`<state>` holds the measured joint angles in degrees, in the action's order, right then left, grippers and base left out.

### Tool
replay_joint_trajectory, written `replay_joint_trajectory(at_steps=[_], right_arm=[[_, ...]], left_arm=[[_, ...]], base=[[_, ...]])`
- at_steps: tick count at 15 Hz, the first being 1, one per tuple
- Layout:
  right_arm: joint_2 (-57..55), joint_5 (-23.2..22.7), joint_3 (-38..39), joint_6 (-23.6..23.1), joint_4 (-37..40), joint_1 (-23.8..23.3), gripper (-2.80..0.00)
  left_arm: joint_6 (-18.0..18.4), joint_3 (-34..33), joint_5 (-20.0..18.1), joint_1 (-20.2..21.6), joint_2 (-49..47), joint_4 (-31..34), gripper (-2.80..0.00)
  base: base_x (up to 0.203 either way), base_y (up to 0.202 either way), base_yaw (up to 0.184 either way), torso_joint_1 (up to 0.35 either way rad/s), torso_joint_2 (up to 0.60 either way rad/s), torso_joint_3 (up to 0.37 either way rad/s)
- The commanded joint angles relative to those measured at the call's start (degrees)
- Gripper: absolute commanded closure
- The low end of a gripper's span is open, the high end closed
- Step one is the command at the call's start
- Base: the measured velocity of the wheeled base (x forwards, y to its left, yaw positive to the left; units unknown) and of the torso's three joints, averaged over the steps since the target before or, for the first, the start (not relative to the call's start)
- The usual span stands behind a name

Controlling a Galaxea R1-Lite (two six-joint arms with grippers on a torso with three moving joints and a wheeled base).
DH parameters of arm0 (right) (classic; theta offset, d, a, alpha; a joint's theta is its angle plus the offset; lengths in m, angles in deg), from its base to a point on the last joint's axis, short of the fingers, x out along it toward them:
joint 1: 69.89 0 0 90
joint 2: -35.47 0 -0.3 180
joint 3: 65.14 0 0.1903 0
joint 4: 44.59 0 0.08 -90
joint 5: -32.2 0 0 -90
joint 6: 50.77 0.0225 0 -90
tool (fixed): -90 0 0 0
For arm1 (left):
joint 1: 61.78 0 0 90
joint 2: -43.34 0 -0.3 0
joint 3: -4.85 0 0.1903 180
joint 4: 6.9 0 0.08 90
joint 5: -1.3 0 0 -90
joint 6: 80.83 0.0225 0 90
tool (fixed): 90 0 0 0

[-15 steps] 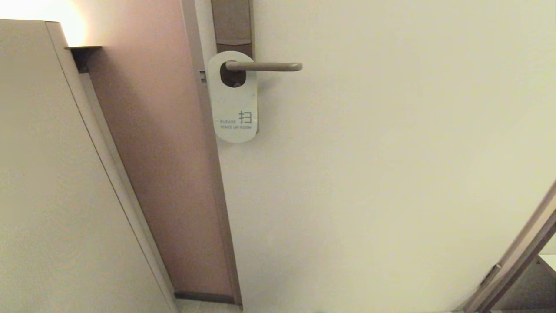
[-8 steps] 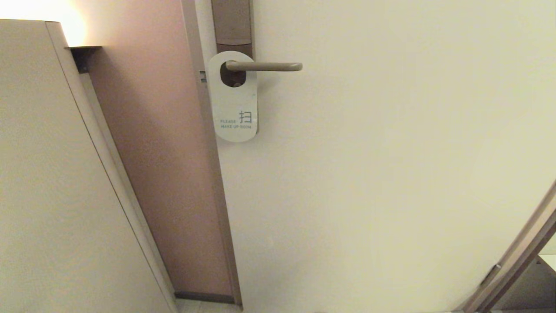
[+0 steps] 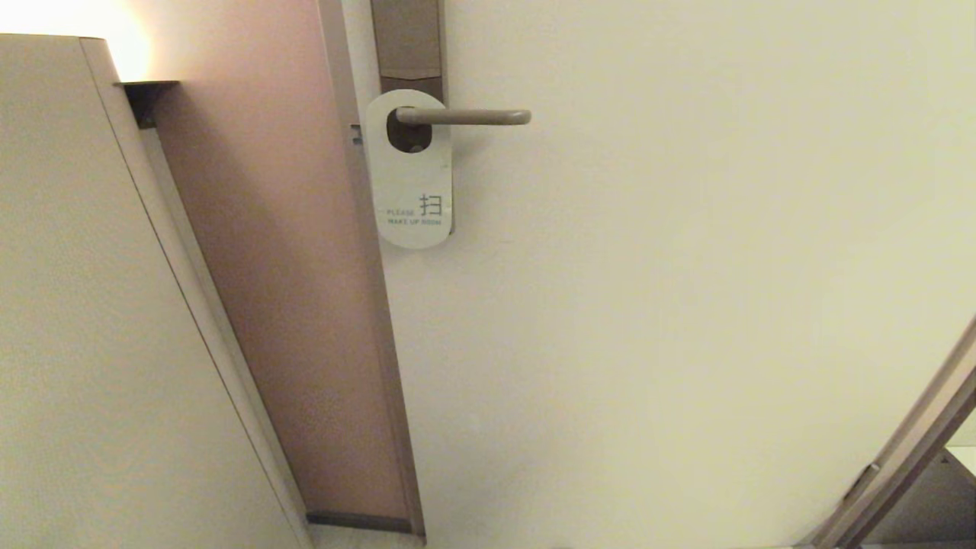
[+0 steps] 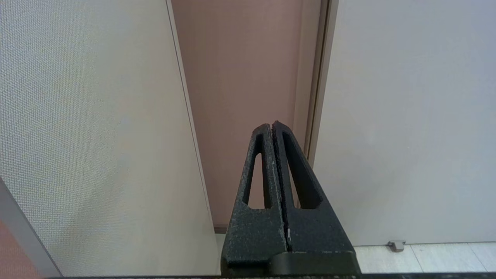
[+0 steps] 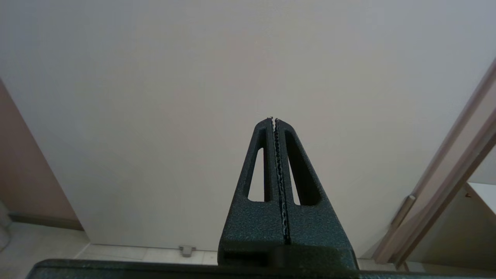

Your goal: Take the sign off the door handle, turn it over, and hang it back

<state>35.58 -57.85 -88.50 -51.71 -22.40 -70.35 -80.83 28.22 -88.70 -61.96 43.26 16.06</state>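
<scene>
The sign [image 3: 410,171] hangs on the door handle [image 3: 463,117], white side out with blue text, its oval hole over the lever's root against the door [image 3: 686,267]. The left end effector [image 4: 272,124] and right end effector [image 5: 274,120] sit parked low, fingers pressed together, holding nothing.

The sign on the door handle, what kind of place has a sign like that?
Probably a hotel room doorway. The sign hanging on the door handle reads "PLEASE MAKE UP ROOM", the kind guests leave for housekeeping. The handle sits on a tall lock plate on a plain pale door.
</scene>
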Motion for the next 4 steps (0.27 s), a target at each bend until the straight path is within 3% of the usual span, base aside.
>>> replay_joint_trajectory(at_steps=[1,4], right_arm=[[-0.11,-0.04,0.0,0.04,-0.05,0.02,0.0],[-0.11,-0.04,0.0,0.41,-0.05,0.02,0.0]], left_arm=[[0.0,0.0,0.01,0.01,-0.01,-0.02,0.0],[0.0,0.0,0.01,0.01,-0.01,-0.02,0.0]], base=[[0.0,0.0,0.0,0.0,0.0,0.0],[0.0,0.0,0.0,0.0,0.0,0.0]])
